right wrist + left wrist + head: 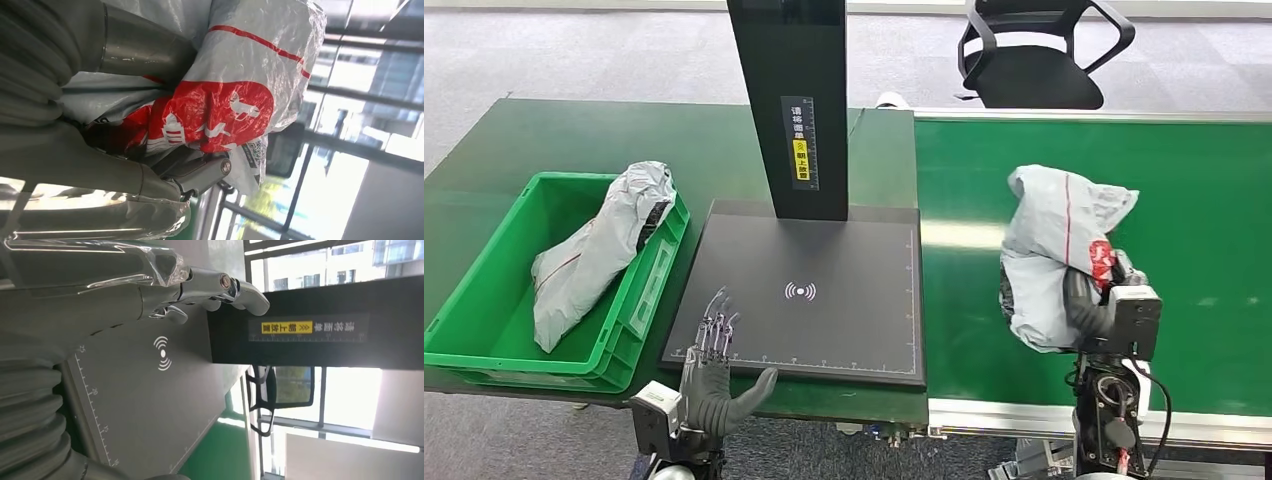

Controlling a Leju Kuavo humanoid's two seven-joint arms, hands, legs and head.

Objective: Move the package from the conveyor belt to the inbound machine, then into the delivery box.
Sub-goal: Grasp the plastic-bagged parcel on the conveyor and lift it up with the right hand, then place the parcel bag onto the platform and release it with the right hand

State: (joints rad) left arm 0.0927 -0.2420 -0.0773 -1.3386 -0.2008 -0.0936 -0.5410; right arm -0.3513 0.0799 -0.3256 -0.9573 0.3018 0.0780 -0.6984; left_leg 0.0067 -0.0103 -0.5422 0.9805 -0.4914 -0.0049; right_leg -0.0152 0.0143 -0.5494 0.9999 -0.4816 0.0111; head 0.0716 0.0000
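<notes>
Right hand (pixel 1092 300) has the package (pixel 1054 250) gripped and lifted over the belt (pixel 1204 200), left hand (pixel 714 375) empty with fingers spread by the scanner pad (pixel 824 320), so next I'd guess it swings left onto that pad.

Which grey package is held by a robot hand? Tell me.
The grey package with the red marking, over the conveyor belt, gripped by the right robot hand. The other package lies untouched in the green box.
</notes>
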